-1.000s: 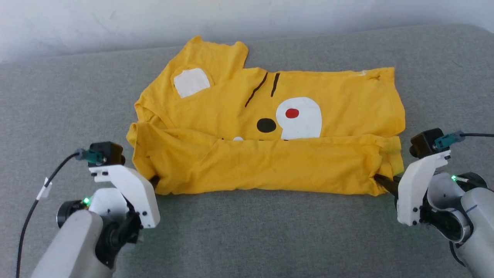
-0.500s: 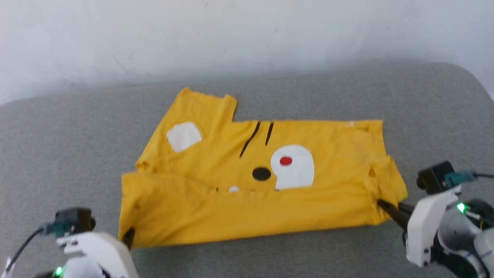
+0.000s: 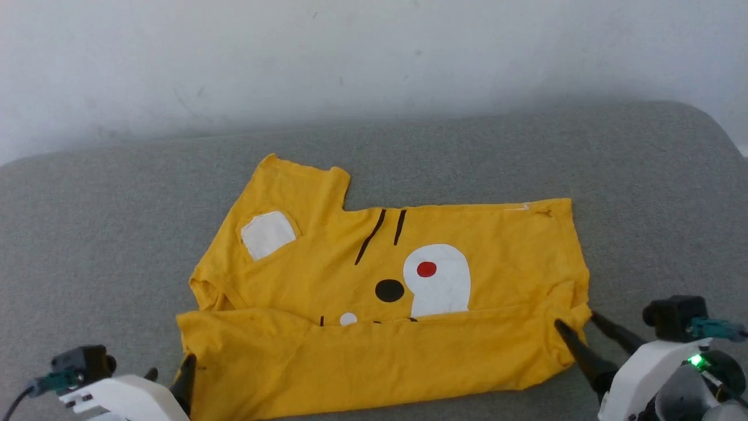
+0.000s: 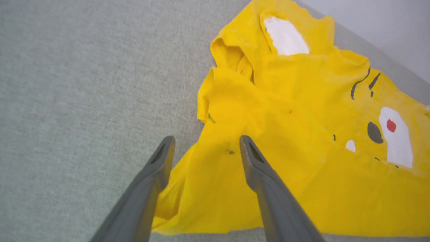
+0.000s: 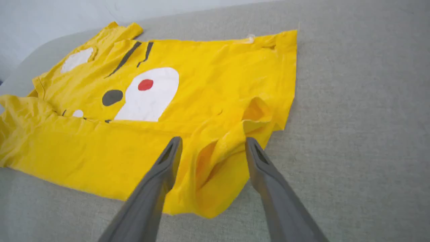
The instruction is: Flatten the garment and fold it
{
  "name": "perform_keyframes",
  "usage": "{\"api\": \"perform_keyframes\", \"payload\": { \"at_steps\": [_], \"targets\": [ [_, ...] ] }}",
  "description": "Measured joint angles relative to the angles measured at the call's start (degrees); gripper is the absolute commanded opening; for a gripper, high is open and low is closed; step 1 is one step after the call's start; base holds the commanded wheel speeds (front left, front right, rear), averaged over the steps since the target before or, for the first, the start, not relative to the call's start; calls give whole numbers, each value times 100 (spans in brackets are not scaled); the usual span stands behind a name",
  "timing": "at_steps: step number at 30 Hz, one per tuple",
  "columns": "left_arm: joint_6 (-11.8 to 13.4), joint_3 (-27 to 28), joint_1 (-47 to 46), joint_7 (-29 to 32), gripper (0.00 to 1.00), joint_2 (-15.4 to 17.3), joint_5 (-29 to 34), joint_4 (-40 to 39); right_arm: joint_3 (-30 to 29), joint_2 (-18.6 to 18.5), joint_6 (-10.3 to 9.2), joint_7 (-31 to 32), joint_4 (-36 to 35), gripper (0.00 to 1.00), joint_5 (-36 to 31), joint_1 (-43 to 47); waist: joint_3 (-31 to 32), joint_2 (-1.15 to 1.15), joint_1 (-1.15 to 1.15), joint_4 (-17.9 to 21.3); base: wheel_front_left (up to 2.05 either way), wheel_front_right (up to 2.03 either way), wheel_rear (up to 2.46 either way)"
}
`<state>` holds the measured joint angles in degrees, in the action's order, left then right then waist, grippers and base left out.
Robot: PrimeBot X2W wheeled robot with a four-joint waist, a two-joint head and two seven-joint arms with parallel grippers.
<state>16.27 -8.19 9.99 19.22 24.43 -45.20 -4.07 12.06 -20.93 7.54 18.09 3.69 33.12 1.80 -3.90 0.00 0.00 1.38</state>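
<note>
Shirt [image 3: 380,292], yellow, tiger print: lies centre frame on the grey surface [image 3: 117,234]. Its near edge is folded up over the lower print as a plain band [image 3: 374,362]. Left end effector [image 4: 205,139] is at the band's lower-left corner, right end effector [image 5: 213,141] at its lower-right. Both have fingers spread and grip nothing; cloth lies loose between them. Step: first fold apparently laid. Next: a fresh grip for the second fold. The right corner looks puckered and possibly wants smoothing.
</note>
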Motion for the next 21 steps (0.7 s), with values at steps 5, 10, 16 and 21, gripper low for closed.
{"api": "perform_keyframes", "payload": {
  "at_steps": [5, 10, 16, 21],
  "targets": [
    [47, 293, -435, -487, 100, 88, 233, -210, -776, 430, -1, -1072, -479, 100, -536, -11, -11, 0, -1, 164, 0, 0, 0],
    [-91, 296, -1504, -749, 100, 119, 385, -236, -1129, 728, -1, -1492, -957, 100, -1032, -202, -249, 0, 0, 276, 0, 0, 0],
    [-314, 83, -3129, -713, 100, 149, 567, 435, -1165, 775, -1, -1647, -1227, 100, -1235, -788, -807, 0, 2, 431, 0, 0, 0],
    [-575, -141, -4380, -335, 100, 327, 659, 1307, -1046, 835, -1, -1734, -1202, 100, -1240, -1059, -1318, 0, 2, 636, 0, 0, 0]
  ]
}}
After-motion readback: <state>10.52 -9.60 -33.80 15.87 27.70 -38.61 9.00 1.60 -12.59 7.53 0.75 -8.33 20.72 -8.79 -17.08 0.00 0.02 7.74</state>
